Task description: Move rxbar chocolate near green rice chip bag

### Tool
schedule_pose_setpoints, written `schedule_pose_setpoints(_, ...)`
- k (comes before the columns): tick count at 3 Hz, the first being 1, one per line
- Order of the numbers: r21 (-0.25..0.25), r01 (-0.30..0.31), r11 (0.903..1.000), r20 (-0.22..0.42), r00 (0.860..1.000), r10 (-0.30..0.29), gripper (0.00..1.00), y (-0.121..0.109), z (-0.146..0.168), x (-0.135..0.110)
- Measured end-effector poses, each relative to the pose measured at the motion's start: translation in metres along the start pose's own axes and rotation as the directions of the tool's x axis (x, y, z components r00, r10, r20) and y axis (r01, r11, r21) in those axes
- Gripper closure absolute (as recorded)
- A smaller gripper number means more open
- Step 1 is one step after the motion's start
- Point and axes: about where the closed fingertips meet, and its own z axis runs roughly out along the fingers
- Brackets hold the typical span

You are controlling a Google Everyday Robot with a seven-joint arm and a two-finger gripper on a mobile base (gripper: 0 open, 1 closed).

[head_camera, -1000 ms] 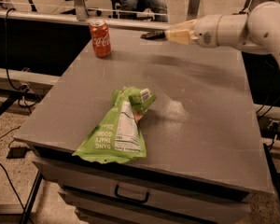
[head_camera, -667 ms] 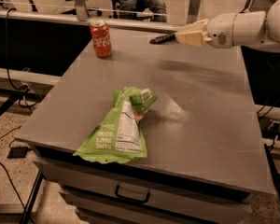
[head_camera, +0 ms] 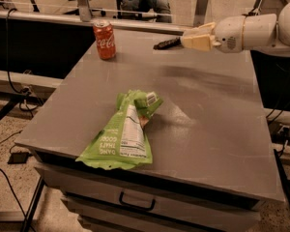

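Soda can [head_camera: 105, 39] on grey table [head_camera: 210, 122]

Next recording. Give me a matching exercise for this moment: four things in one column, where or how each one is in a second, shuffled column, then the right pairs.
Things
1. rxbar chocolate
2. green rice chip bag
3. soda can
4. gripper

Places or states
A. standing upright near the far corner of the table, on the picture's left
B. lying flat near the table's front edge
C. over the table's far side, shut on the bar
D. held in the air, clear of the table top

Pairs: 1-D, 2-B, 3-A, 4-C
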Motion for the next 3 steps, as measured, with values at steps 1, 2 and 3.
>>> schedule_pose_setpoints(1,-0.052,0.006,0.9986,0.035,0.999,-0.004,1.0,0.023,-0.014,-0.001)
schedule_pose_setpoints(2,-0.118,0.048,0.9919,0.077,0.996,-0.039,1.0,0.076,-0.042,-0.01)
schedule_pose_setpoints(3,-0.166,0.06,0.9843,0.087,0.995,-0.046,1.0,0.114,-0.057,-0.005)
